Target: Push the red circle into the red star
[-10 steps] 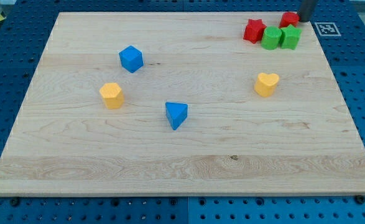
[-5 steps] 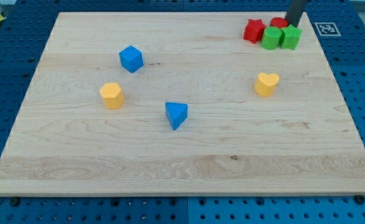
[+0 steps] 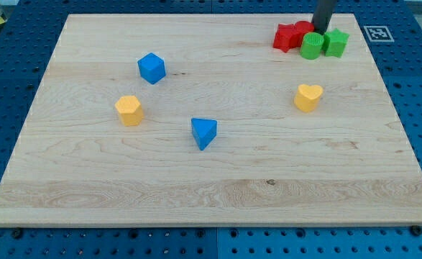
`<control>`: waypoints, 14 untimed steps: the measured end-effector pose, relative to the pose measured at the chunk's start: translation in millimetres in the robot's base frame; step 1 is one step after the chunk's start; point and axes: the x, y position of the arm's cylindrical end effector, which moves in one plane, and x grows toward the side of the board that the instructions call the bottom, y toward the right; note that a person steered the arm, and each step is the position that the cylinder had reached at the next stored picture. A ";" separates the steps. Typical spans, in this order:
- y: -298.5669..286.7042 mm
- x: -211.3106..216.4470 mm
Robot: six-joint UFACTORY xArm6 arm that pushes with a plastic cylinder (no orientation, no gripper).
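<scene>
The rig has no pincer, so there is nothing to be released, clenched or grasping; the rod's tip [image 3: 318,30] sits at the view's top right, against the red circle [image 3: 303,30]. The circle touches the red star [image 3: 285,37] on its left. Just below the tip lie a green circle [image 3: 312,46] and green star [image 3: 335,42]. Below is a yellow heart [image 3: 308,96]. Well apart on the board [image 3: 211,187]: blue cube [image 3: 152,67], yellow block [image 3: 129,110], blue triangle [image 3: 204,132]
</scene>
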 end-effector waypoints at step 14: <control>-47.6 6.4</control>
